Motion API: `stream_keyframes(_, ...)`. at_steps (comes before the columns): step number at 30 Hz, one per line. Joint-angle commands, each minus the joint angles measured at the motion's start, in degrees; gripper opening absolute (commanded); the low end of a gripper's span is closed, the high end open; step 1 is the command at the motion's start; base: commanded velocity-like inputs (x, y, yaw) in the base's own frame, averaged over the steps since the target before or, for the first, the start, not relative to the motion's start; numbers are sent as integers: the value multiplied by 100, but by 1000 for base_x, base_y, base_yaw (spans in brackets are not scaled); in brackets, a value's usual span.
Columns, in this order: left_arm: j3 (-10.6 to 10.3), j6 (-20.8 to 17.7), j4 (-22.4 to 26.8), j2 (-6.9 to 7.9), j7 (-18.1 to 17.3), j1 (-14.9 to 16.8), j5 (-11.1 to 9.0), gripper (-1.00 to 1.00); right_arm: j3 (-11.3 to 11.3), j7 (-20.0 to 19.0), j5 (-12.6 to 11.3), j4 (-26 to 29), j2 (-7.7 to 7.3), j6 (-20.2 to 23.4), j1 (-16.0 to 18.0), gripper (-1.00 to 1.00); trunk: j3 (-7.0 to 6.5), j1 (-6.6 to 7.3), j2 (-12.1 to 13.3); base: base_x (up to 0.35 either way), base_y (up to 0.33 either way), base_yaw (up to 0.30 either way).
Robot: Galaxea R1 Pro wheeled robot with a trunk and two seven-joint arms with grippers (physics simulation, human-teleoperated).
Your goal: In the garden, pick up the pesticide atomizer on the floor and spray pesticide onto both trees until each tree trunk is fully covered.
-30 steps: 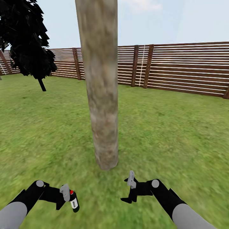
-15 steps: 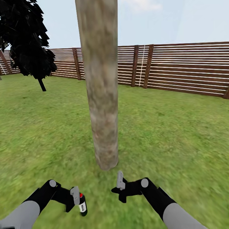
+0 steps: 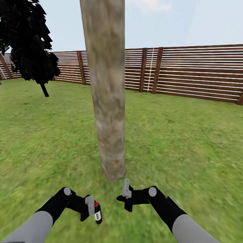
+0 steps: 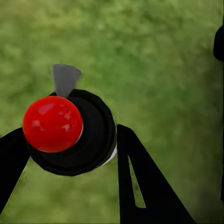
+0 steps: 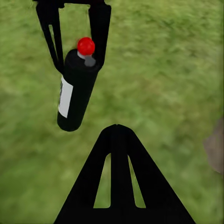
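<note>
1. Your left gripper (image 3: 91, 210) has swung inward over the last second, clamped on the pesticide atomizer (image 3: 97, 213), off the grass.
2. Tree trunk (image 3: 107, 101) dead ahead, no visible spray yet.
3. Your right gripper (image 3: 125, 195) also moved in; its jaws are closed, holding nothing.

Both arms low and angled inward; left tool (image 3: 91, 210) clamped around the bottle; right tool (image 3: 125, 199) empty-handed
</note>
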State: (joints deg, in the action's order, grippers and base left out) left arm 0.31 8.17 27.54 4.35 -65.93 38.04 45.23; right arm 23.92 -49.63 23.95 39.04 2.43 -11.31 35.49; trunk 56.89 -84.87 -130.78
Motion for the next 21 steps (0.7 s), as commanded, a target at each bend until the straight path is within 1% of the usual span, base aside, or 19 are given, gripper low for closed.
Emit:
stream_keyframes(1,-6,58,17,-78,170,-7,50,-100,-5,-3,58,6,2,-38,2,-100,5,1,-2,0,0,0)
stream_keyframes(3,-18,61,22,-167,329,-18,50,-100,-7,-3,57,7,10,-38,2,-100,5,1,-2,0,0,0)
stream_keyframes(5,-25,62,23,-214,378,-23,48,-100,-5,-3,60,7,35,-34,2,-100,5,1,-2,0,0,0)
stream_keyframes(9,-191,76,23,-331,402,-33,47,-100,-8,0,66,7,70,-29,2,-100,5,1,-2,0,0,0)
stream_keyframes(14,-230,88,31,-497,405,-29,47,-100,-8,5,73,-1,72,-29,2,-100,5,1,-2,0,0,0)
stream_keyframes(21,-233,105,39,-668,405,-15,47,-100,-10,6,83,-5,64,-29,2,-100,5,1,-2,0,0,0)
